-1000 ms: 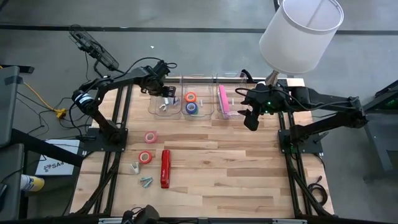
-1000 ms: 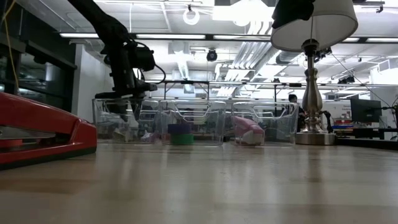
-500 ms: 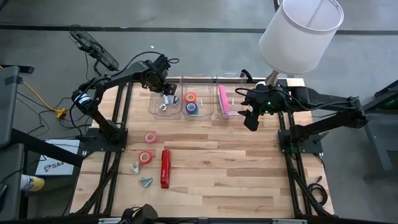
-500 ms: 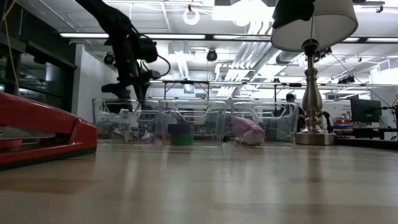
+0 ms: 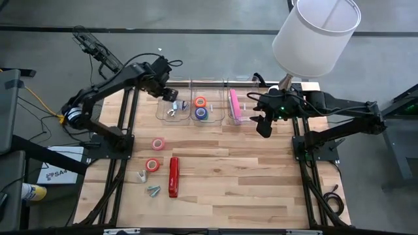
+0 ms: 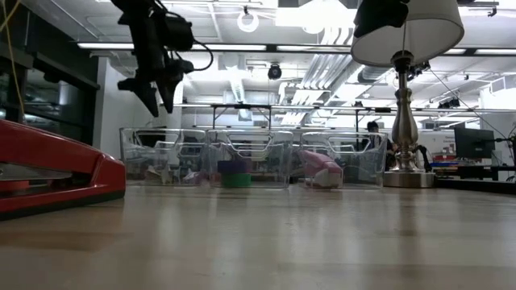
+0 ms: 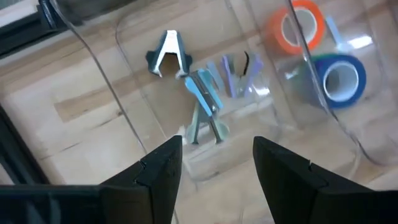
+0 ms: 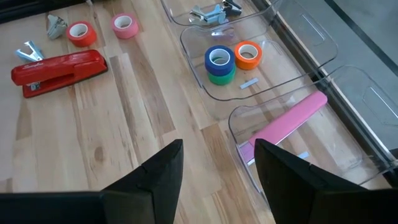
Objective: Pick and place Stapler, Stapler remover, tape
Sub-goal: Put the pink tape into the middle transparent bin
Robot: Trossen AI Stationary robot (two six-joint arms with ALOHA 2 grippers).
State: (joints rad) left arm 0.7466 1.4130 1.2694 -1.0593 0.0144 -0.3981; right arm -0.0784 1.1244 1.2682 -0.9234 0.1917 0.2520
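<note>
My left gripper (image 5: 171, 95) hangs open with nothing in it above the leftmost clear bin (image 5: 159, 115). On that bin's floor lie three staple removers (image 7: 166, 53) (image 7: 202, 106). The middle bin (image 5: 208, 121) holds orange, blue and green tape rolls (image 8: 221, 62). A pink stapler (image 8: 289, 121) lies in the right bin (image 5: 248, 115). On the table's near left lie a red stapler (image 5: 174, 176), a pink tape roll (image 5: 158, 143), a red tape roll (image 5: 153, 165) and small silvery staple removers (image 5: 153, 190). My right gripper (image 5: 263, 125) hovers open by the right bin.
A lamp with a white shade (image 5: 317, 36) stands at the table's far right, its base (image 6: 401, 177) beside the right bin. Bare wood lies across the table's middle and near right.
My left gripper has risen out of the leftmost bin and now hangs well above its rim, shifted slightly toward the table's left edge. The staple removers stay on the bin's floor. My right arm has kept still.
</note>
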